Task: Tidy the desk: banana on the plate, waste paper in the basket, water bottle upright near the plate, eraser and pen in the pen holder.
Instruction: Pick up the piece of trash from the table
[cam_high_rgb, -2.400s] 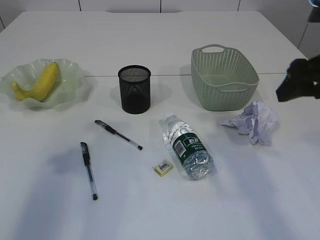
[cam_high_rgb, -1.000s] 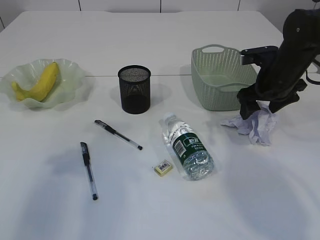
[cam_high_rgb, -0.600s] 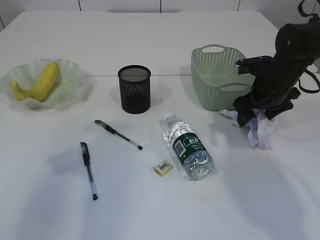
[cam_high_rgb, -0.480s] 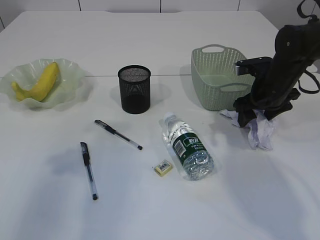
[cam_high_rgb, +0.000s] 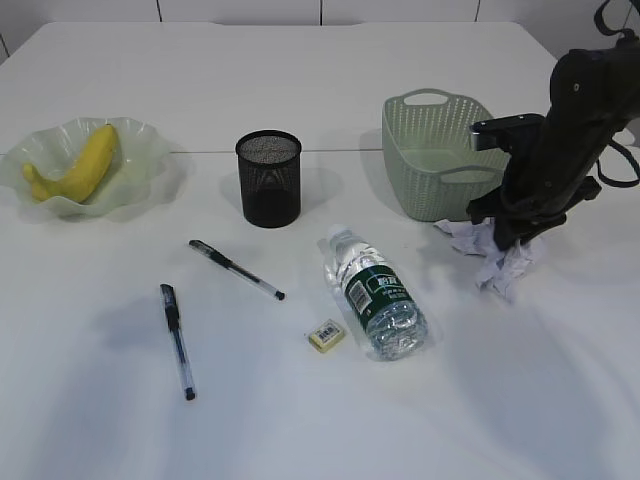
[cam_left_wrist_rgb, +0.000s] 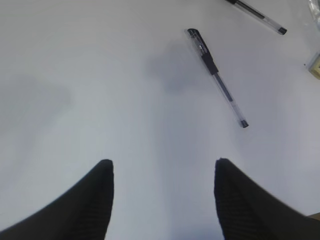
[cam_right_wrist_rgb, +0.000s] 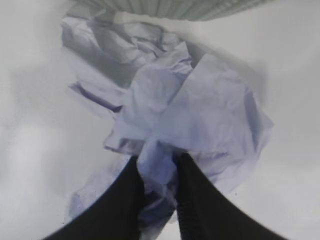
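White desk (cam_high_rgb: 300, 420) runs from edge to edge, a seam crossing it behind the pen holder. Going left to right: the banana (cam_high_rgb: 75, 165) already lies in the wavy green plate (cam_high_rgb: 150, 140), two pens (cam_high_rgb: 178, 340) sit loose on the tabletop, then the black mesh pen holder (cam_high_rgb: 269, 178), the eraser (cam_high_rgb: 327, 335), the water bottle (cam_high_rgb: 375, 295) on its side, and the sage-green basket (cam_high_rgb: 440, 150).

My left gripper (cam_left_wrist_rgb: 162, 172) hangs with its jaws apart over bare desk, gripping nothing.

My right gripper (cam_right_wrist_rgb: 159, 170) has its fingers pinched together on a fold of the crumpled waste paper (cam_right_wrist_rgb: 170, 105), which rests on the desk just in front of the basket's wall.

My worry is the grip: I judge I hold only a thin flap, so the wad could slip free or unfold as I lift, or a trailing edge could snag the basket rim. The paper spreads out ahead of and around my fingertips.
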